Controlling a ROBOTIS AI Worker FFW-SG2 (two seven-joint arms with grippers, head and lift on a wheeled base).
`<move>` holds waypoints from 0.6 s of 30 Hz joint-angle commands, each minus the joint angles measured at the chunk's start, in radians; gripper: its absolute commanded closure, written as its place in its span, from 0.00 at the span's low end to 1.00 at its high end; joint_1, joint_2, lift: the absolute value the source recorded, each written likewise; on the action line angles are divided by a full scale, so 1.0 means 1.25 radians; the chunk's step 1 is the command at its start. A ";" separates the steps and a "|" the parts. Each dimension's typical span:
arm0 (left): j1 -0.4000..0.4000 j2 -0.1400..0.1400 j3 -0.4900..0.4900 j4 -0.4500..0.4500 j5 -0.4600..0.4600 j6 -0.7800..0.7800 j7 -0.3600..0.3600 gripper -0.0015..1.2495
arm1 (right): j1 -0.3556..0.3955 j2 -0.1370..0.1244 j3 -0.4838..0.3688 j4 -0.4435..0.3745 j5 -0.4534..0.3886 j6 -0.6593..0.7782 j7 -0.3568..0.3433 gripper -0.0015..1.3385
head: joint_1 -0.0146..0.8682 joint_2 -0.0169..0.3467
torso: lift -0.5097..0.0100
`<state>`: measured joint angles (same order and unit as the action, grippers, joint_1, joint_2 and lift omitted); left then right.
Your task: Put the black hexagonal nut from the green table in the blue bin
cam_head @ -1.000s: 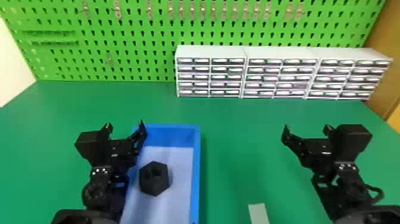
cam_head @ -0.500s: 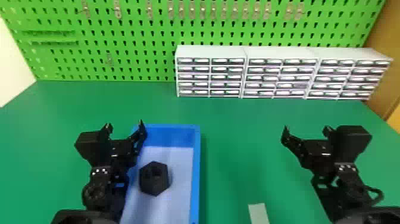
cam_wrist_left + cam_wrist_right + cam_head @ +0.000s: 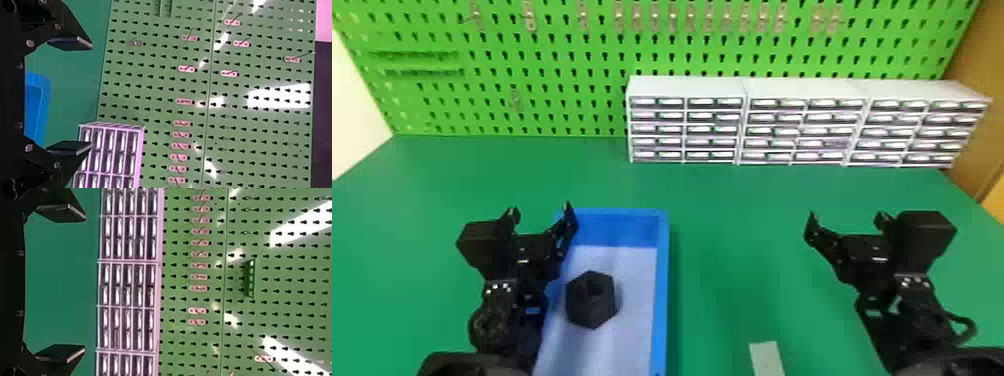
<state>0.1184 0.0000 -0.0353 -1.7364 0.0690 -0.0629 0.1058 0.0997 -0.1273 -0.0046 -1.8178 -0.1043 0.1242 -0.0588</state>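
Note:
The black hexagonal nut (image 3: 591, 300) lies on the floor of the blue bin (image 3: 662, 280), near the bin's left wall. My left gripper (image 3: 541, 212) is over the bin's left edge, up and to the left of the nut, with its fingers spread. In the left wrist view the left gripper (image 3: 91, 96) holds nothing, and part of the blue bin (image 3: 38, 84) lies beyond it. My right gripper (image 3: 847, 220) stands open above the green table (image 3: 732, 220), well to the right of the bin. Seen from its own wrist, the right gripper (image 3: 85, 284) has a wide gap between its fingers.
White drawer cabinets (image 3: 684, 86) line the back right of the table. Behind them rises a green pegboard (image 3: 572, 85) with metal hooks. A pale strip (image 3: 766, 358) lies near the front edge, between the bin and the right arm.

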 commanded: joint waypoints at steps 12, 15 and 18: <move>-0.001 0.000 0.000 0.001 0.000 0.000 0.000 0.29 | -0.002 -0.002 0.001 0.002 0.000 0.000 0.000 0.10 | 0.76 0.20 | 0.80; -0.001 0.000 0.001 0.001 0.000 0.000 0.000 0.29 | -0.002 -0.002 0.002 0.002 0.000 0.000 0.000 0.10 | 0.76 0.20 | 0.80; -0.001 0.000 0.001 0.001 -0.001 0.000 0.000 0.29 | -0.002 -0.002 0.004 0.005 0.000 0.000 0.000 0.10 | 0.76 0.20 | 0.80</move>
